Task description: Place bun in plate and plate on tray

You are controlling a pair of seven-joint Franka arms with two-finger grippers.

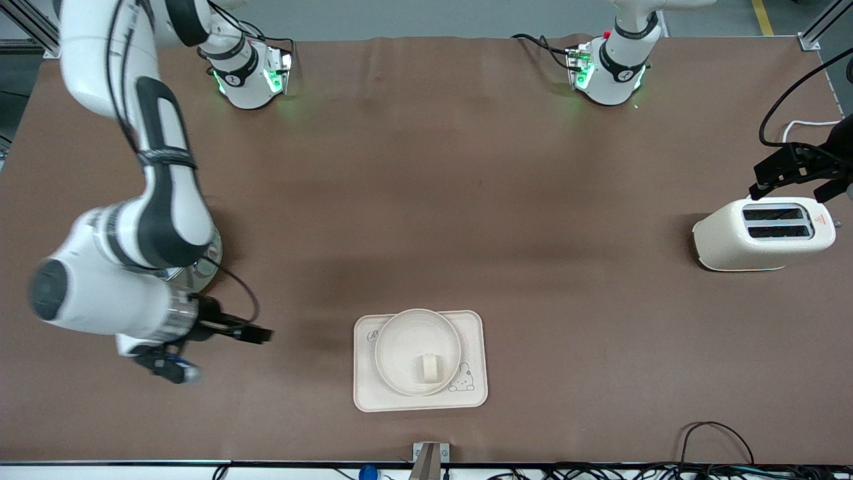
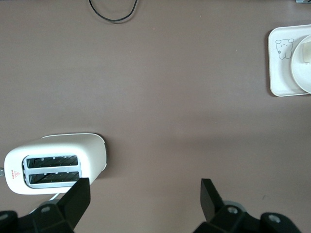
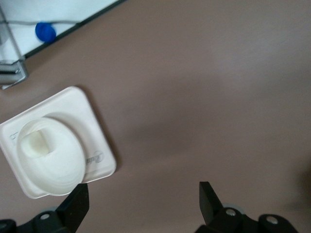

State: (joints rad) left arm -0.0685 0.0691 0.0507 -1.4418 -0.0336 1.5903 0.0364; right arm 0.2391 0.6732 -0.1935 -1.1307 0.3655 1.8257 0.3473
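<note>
On tray point(image 1: 474, 393): plate point(image 1: 390, 340) w/ bun point(image 1: 430, 368); both grippers spread

One bun point(image 1: 430, 367), plate point(image 1: 400, 333), tray point(image 1: 363, 393) (one toaster point(image 1: 733, 243))

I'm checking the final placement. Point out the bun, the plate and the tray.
bun point(image 1: 430, 368), front view, its top face.
plate point(image 1: 400, 343), front view, bare inner floor.
tray point(image 1: 476, 393), front view, bare corner near the rabbit.

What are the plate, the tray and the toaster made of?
The plate looks like matte cream plastic or ceramic: plain, smooth, hardly any shine. The tray looks like the same matte cream stuff, with a printed rabbit. The toaster seems to be smooth cream plastic or painted metal, with darker, probably metal slots. The pictures can't settle which.
</note>
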